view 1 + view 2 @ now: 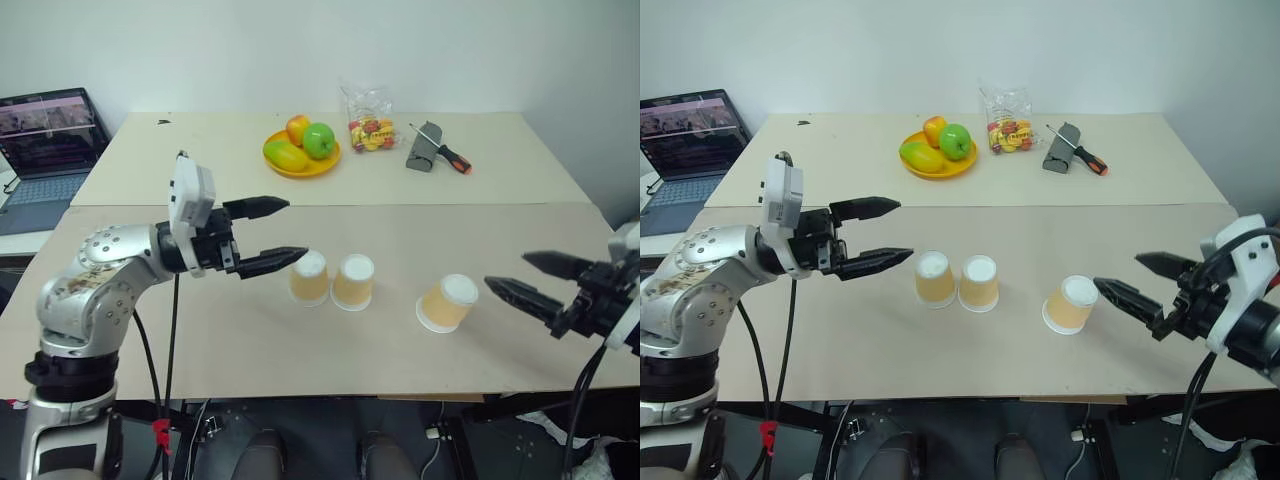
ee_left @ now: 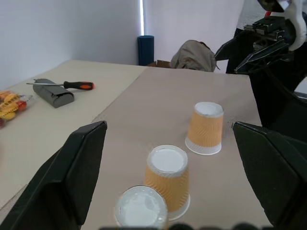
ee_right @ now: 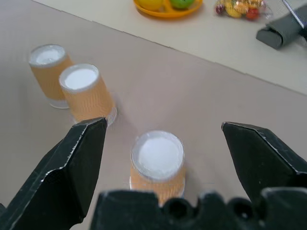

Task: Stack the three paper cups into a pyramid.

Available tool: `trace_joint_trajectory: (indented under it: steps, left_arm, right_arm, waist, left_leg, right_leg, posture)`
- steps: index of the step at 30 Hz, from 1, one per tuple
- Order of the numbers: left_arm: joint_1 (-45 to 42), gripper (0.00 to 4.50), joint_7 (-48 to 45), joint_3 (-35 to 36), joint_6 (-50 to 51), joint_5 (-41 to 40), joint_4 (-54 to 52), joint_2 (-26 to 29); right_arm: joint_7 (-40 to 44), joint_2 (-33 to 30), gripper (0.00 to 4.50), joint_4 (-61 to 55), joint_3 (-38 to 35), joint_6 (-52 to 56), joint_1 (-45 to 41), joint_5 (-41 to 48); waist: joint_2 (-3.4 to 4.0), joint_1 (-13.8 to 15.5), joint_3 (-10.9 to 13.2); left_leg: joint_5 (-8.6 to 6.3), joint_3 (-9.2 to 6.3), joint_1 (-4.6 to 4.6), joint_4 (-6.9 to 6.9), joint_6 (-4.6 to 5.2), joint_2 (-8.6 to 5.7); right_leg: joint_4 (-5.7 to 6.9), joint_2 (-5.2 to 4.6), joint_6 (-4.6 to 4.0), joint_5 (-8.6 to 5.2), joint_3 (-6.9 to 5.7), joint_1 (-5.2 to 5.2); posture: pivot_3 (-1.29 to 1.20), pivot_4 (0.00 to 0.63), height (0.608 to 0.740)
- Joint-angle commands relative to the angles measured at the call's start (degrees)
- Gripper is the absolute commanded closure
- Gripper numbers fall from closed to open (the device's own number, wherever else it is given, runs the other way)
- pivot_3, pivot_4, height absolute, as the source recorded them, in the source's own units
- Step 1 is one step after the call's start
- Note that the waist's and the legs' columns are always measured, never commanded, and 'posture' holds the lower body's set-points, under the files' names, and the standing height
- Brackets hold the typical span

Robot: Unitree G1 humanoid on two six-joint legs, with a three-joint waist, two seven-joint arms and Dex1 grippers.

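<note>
— Now, cups [image 1: 352,282]: how placed?

— All three upside down on the near table [image 1: 300,340], white bases up. Two side by side, about touching, nearer the left gripper [image 1: 276,233]. Third cup [image 1: 447,302] apart from that pair, toward the right gripper [image 1: 522,277], leaning a little in the head views. No pyramid yet; nothing stacked.

— Left gripper?

— Fingers spread wide apart, empty. Hovering above the table, pointing across at the pair from the pair's left, tips short of the nearest cup [image 1: 309,277]. No contact.

— And right?

— Also spread wide, holding nothing. Tips aimed at the third cup from the side away from the pair, near it but not touching. Seen from the right wrist, that cup [image 3: 158,163] between the two fingers' lines, with the pair beyond it.

— Anything past the pair?

— Yes, on the far table: a yellow plate [image 1: 300,160] of fruit straight behind the pair, a clear bag [image 1: 370,125] of small bright sweets just beside the plate, then a grey case [image 1: 424,148] and a screwdriver [image 1: 445,150] with orange and black handle lying against it. Open laptop [image 1: 50,150] well off to the pair's far left.
</note>
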Motion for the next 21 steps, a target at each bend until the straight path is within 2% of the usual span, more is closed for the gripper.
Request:
trace_joint_trajectory:
  steps: [1, 6, 13, 21]
  left_arm:
    - [1.5, 0.05, -4.2, 0.3, 0.0, 0.8, -2.1, 6.2]
    - [1.1, 0.05, -6.1, 1.2, -0.8, 0.3, -1.5, 9.7]
    - [-0.3, 0.05, -4.8, -0.9, -1.4, -0.2, -3.2, 7.5]
    - [-1.4, 0.05, -3.3, -1.4, -1.0, -0.8, -3.4, 6.0]
  right_arm:
    - [-1.1, 2.0, 0.00, -1.5, 4.0, -2.8, -2.0, -0.4]
    - [-3.4, 4.7, 0.00, -0.4, 10.1, -3.8, -9.2, 0.5]
    - [-2.4, 6.6, 0.00, 3.4, 16.4, -5.0, -14.9, -1.3]
    - [1.6, 4.2, 0.00, 8.4, 14.1, -7.0, -12.9, -4.4]
  waist:
    - [0.00, -0.4, 0.0]
    - [0.01, -0.7, 0.0]
    - [-0.02, 0.0, 0.0]
    - [-0.02, 0.3, 0.0]
  left_leg:
    - [0.00, 0.00, 0.01, 0.00, 0.00, 0.01]
    - [0.00, 0.01, 0.01, -0.02, 0.00, 0.01]
    - [0.00, 0.01, -0.09, -0.04, 0.00, 0.00]
    - [0.00, 0.01, -0.09, -0.04, 0.00, 0.00]
  right_leg:
    - [0.00, 0.02, 0.00, 0.00, 0.01, -0.01]
    - [-0.01, 0.01, 0.00, 0.00, 0.02, -0.01]
    - [-0.07, -0.02, 0.00, 0.00, -0.02, -0.05]
    - [-0.04, -0.01, 0.00, 0.00, -0.01, -0.08]
  posture:
    - [0.00, 0.150, 0.740]
    - [0.00, 0.150, 0.740]
    - [0.00, 0.150, 0.740]
    - [0.00, 0.150, 0.740]
